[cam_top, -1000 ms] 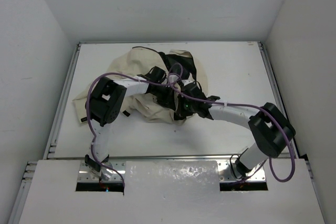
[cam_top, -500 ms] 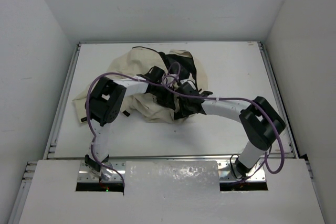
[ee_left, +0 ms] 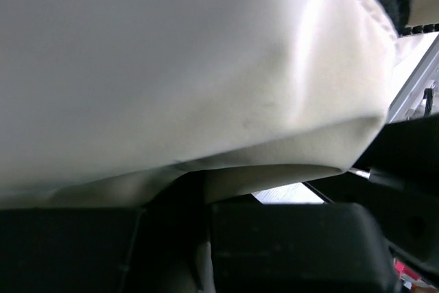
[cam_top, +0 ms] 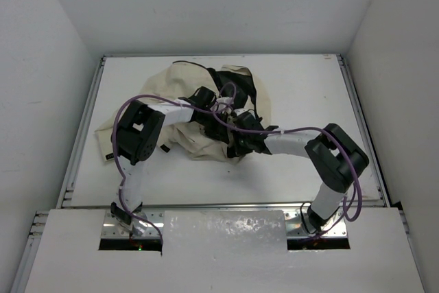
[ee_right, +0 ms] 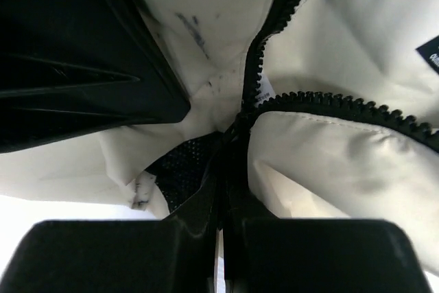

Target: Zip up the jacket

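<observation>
The jacket (cam_top: 184,79) lies crumpled in a heap on the white table (cam_top: 309,94), left of centre. It is cream-beige outside, with its black lining (cam_top: 240,86) turned out on the right side. From my right wrist I see its dark zipper (ee_right: 255,60) undone, two toothed rows spreading apart from one meeting point, beside black mesh (ee_right: 180,173). A cream fold trails toward the table's left edge.

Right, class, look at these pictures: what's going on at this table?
Two robot arms are working on a crumpled cream jacket lying on the table. The right arm has its jaws shut on the jacket where the two rows of zipper teeth meet; beyond that the rows spread apart, so it is not yet zipped. The left arm has its jaws shut on a fold of cream fabric close by.
</observation>
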Controlling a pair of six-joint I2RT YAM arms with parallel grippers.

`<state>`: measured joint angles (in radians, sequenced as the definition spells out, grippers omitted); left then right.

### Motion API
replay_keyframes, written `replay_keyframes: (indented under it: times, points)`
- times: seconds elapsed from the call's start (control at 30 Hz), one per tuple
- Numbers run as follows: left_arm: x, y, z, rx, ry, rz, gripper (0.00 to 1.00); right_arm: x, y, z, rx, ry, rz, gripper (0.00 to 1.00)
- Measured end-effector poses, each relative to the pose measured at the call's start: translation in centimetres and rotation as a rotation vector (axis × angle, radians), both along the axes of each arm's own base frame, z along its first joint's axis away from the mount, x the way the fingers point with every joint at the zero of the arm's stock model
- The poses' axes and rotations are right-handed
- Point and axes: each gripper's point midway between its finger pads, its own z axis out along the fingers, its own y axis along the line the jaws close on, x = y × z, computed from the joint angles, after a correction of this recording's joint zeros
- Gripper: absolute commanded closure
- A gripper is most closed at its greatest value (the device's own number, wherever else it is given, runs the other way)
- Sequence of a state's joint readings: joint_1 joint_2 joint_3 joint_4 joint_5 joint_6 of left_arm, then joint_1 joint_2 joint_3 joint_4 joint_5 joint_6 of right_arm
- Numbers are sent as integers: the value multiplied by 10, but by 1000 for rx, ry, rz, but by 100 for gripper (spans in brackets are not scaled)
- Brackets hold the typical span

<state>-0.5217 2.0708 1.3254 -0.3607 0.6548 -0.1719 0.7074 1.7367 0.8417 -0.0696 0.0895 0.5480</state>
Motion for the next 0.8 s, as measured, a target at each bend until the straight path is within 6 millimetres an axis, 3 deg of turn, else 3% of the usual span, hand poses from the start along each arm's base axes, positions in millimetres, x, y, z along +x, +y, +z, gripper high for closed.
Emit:
replay_keyframes:
  times: [0.67,0.8]
  points:
    - [-4,2,-5,0,-18,-32,100,12,16,3,362,-29,-91,100]
    - [-4,3,-5,-3,-29,-49,100,18,17,15,400,-84,-99,100]
